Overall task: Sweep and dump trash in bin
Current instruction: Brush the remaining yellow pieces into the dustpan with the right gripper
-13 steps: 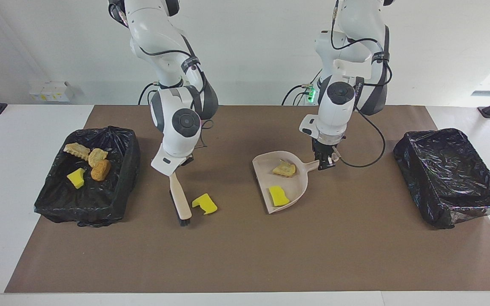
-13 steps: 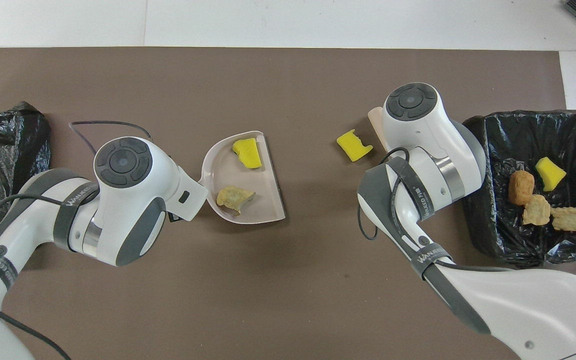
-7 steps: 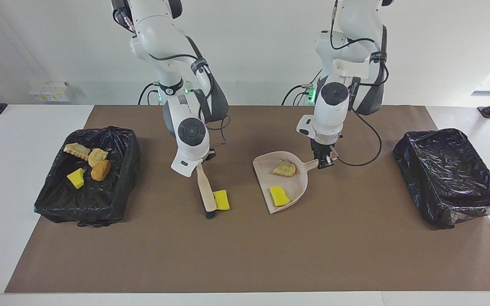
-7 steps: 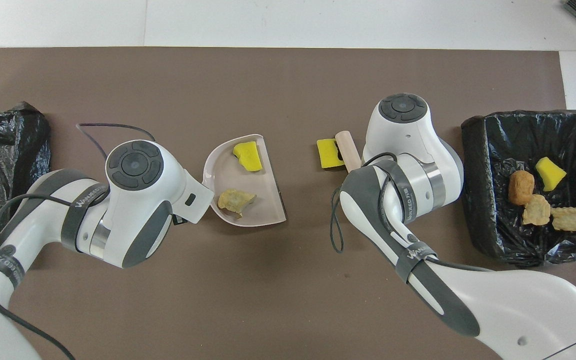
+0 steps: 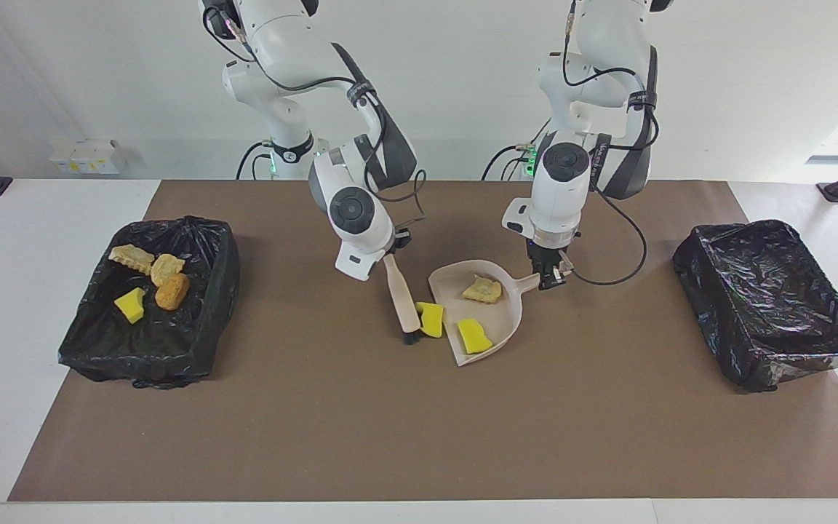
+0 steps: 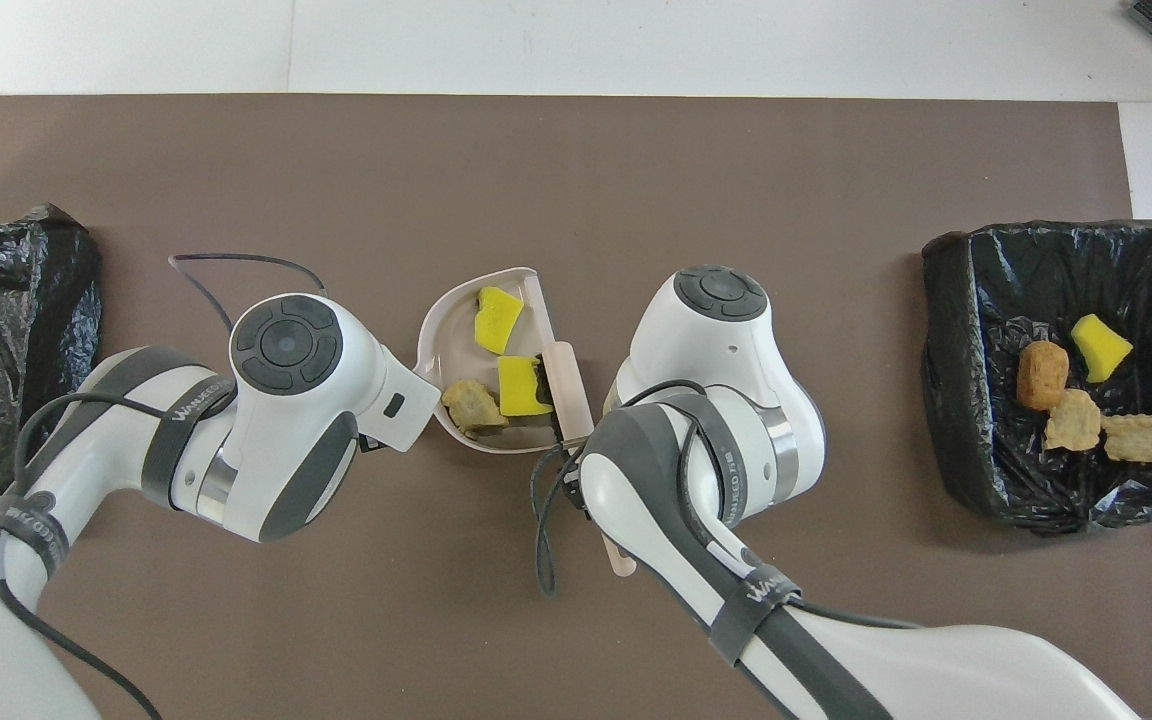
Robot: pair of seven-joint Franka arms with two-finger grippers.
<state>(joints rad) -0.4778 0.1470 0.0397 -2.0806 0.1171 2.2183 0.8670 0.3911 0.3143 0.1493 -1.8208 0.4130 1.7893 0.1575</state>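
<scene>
Right gripper (image 5: pixel 388 256) is clamping the brush (image 5: pixel 404 300) by its handle, jaws closed tight on it. The brush is slanting down to the mat (image 5: pixel 419 437), bristles touching down at the open lip of the dustpan (image 5: pixel 508 320). One yellow chunk (image 5: pixel 431 319) is sitting right against the bristles, at the pan's lip; in the overhead view it is lying on the lip, just inside (image 6: pixel 522 386).

Left gripper (image 5: pixel 551 276) is gripping the dustpan's handle, jaws shut on it. The pan is resting on the mat near the middle of the table, its open lip turned toward the right arm's end.

Inside the pan: a second yellow chunk (image 5: pixel 475 336) is lying near the lip, at the end of the pan farther from the robots, and a tan bread-like piece (image 5: pixel 482 290) is lying toward the back wall, nearer the handle and the robots.

Bin (image 5: pixel 150 306) at the right arm's end, lined with a black bag, is holding four pieces: a ridged tan piece (image 5: pixel 130 256), a pale tan lump (image 5: pixel 166 268), an orange-brown lump (image 5: pixel 172 291) and a yellow chunk (image 5: pixel 130 304). The three bread-like ones are lying close together, the yellow one just beside them, farther from the robots.

Second bin (image 5: pixel 772 302), also black-lined, is standing at the left arm's end, well apart from the pan.
</scene>
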